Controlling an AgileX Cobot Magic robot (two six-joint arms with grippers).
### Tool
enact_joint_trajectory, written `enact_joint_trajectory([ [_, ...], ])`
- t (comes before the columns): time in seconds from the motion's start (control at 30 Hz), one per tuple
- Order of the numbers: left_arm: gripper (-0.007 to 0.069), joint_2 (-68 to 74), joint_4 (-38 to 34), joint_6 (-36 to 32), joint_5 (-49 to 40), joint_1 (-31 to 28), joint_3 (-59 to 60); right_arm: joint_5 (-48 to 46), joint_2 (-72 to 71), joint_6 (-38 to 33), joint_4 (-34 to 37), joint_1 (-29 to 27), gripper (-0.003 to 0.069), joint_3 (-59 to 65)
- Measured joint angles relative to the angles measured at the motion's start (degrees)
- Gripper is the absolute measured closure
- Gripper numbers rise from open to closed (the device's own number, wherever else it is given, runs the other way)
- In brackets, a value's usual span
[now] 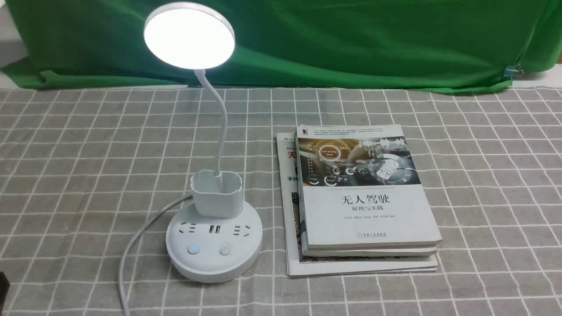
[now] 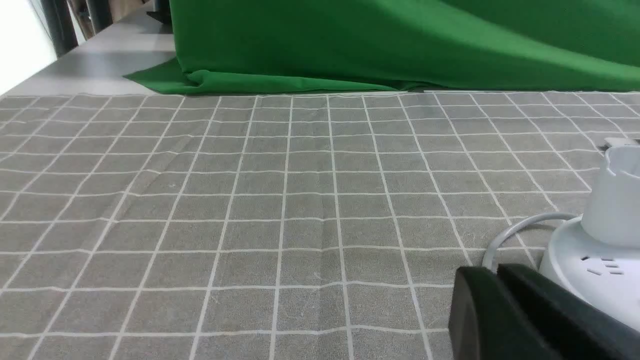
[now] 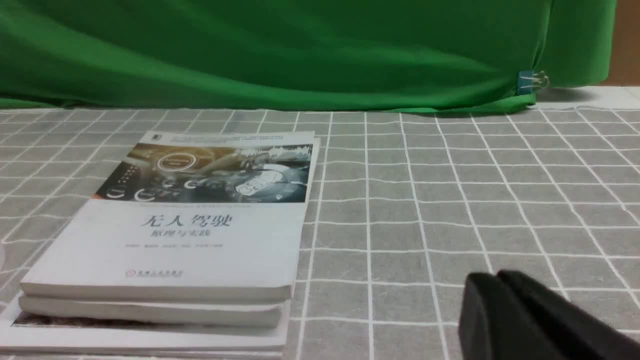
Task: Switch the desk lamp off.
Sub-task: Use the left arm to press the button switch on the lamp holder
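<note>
The white desk lamp [image 1: 214,245] stands left of centre on the checked cloth. Its round disc head [image 1: 189,36] glows, lit. A thin neck rises from a small cup holder [image 1: 217,193]. The round base has sockets and two buttons; the left button [image 1: 192,250] glows blue, the right button [image 1: 225,251] is plain. The base's edge shows in the left wrist view [image 2: 595,270]. My left gripper [image 2: 496,272] is shut and empty, high above the table, well left of the base. My right gripper [image 3: 497,277] is shut and empty over bare cloth right of the books. Neither gripper shows clearly in the front view.
A stack of books [image 1: 364,197] lies right of the lamp, also in the right wrist view [image 3: 190,220]. The lamp's white cord [image 1: 131,245] runs from the base toward the front edge. A green cloth backdrop [image 1: 351,39] closes the back.
</note>
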State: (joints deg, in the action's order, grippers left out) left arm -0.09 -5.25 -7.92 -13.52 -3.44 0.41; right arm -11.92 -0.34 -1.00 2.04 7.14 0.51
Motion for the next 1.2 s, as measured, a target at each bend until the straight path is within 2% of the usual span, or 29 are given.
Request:
enact_joint_trajectory([
  [0.7, 0.0606, 0.00, -0.48, -0.36, 0.75, 0.00, 0.00, 0.00, 0.00, 0.05, 0.00, 0.00, 0.0624, 0.00],
  [0.8, 0.0606, 0.00, -6.50, 1.50, 5.90, 0.00, 0.00, 0.00, 0.00, 0.05, 0.00, 0.00, 0.0624, 0.00],
  [1.03, 0.0606, 0.00, -9.22, 2.71, 12.07, 0.00, 0.00, 0.00, 0.00, 0.05, 0.00, 0.00, 0.0624, 0.00],
  [1.13, 0.0606, 0.00, -11.55, 7.05, 14.81, 0.00, 0.00, 0.00, 0.00, 0.05, 0.00, 0.00, 0.0624, 0.00],
  [1.2, 0.0606, 0.00, -13.93, 12.91, 18.78, 0.00, 0.00, 0.00, 0.00, 0.05, 0.00, 0.00, 0.0624, 0.00],
])
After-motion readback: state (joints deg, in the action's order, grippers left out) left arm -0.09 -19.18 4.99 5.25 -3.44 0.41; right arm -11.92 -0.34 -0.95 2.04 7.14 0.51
